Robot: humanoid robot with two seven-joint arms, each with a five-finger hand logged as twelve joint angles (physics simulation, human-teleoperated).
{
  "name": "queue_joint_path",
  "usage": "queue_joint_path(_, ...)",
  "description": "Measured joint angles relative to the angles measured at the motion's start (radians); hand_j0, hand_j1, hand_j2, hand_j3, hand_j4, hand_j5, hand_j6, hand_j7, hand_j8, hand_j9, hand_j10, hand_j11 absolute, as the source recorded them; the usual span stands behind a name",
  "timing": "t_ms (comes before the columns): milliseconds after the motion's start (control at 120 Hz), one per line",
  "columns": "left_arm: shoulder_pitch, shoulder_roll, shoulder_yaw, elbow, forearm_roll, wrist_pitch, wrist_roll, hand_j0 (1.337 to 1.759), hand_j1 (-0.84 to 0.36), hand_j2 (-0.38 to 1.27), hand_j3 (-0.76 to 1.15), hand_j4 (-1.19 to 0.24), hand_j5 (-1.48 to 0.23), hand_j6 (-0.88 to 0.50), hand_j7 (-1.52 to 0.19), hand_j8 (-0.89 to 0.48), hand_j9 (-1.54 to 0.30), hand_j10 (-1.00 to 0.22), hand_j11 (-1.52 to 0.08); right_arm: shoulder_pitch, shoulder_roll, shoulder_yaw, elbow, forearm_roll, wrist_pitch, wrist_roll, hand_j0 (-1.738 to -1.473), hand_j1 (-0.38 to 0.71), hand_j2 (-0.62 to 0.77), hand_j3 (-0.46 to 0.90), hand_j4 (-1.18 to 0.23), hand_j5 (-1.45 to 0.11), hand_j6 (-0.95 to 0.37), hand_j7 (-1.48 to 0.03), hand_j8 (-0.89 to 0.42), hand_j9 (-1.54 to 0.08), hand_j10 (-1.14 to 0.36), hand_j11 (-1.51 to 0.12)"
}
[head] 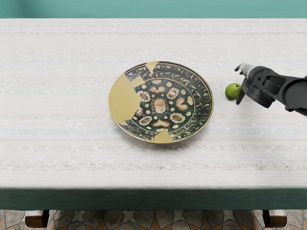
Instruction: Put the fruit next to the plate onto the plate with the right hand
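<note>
Two fingers (245, 69) of the right hand (259, 86) show, spread apart and gripping nothing, just right of the small green fruit (232, 91) at mid-right of frame. The fruit sits on the bench (72, 143), near the right rim of the plate (209, 98). It is probably light, firm, smooth and apt to roll, so it is best pinched across its middle.

Small green fruit (232, 91), maybe lime, sits just R of ornate plate (122, 98).

The black robot right hand (256, 86) blocks the right side of the small round green fruit (232, 91). A narrow bare strip parts the fruit from the dark painted ceramic plate (205, 103). Elsewhere the pale cloth-covered worktop (62, 143) lies free (above the plate also).
</note>
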Motion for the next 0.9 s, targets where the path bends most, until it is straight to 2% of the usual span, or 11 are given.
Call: queue_joint_path(900,0.0,0.0,-0.001,0.0,0.0,0.0,0.0,1.658,0.33,0.0,0.0,-0.01,-0.02,-0.01,-0.02,-0.01,-0.02,-0.01,-0.02,-0.026,0.026,-0.003,0.005,-0.052,-0.018,0.0,-1.658,-0.03,-0.05,0.0,-0.27,-0.34,-0.27,-0.34,-0.27,-0.34,-0.27,-0.34)
